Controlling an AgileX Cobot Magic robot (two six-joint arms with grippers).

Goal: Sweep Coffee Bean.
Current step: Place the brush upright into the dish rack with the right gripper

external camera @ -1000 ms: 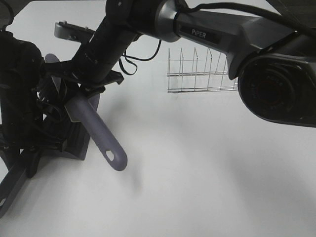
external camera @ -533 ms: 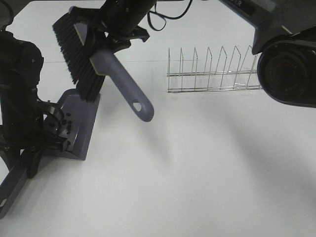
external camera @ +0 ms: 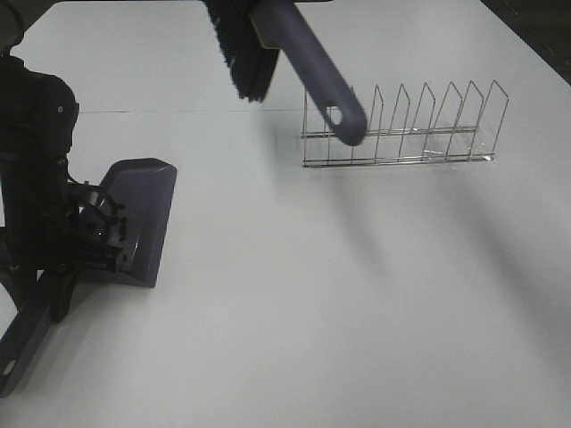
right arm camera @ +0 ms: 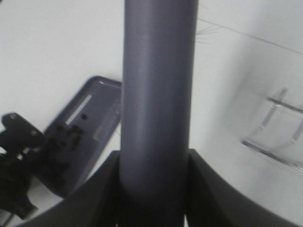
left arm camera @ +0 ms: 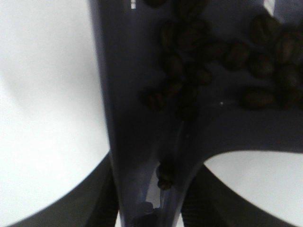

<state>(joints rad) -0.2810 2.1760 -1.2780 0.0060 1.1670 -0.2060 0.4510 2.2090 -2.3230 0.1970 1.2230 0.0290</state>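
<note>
The purple dustpan (external camera: 143,209) rests on the white table at the left, and its handle (external camera: 22,343) runs toward the front-left corner. Several dark coffee beans (external camera: 117,228) lie inside it near the back wall; they show close up in the left wrist view (left arm camera: 213,47) and small in the right wrist view (right arm camera: 61,142). My left gripper (left arm camera: 151,203) is shut on the dustpan's handle neck (left arm camera: 142,142). My right gripper (right arm camera: 154,189) is shut on the purple brush handle (right arm camera: 158,85). The brush (external camera: 312,76) hangs high at the back, bristles (external camera: 239,49) off the table. The right gripper itself is outside the exterior high view.
A wire dish rack (external camera: 401,129) stands at the back right, just behind the brush handle's tip; it also shows in the right wrist view (right arm camera: 279,132). The black left arm (external camera: 36,178) stands over the table's left edge.
The right arm lifted the brush up and to the right, away from the dustpan, and left the exterior high view. The dustpan with beans and the left arm stayed put.
</note>
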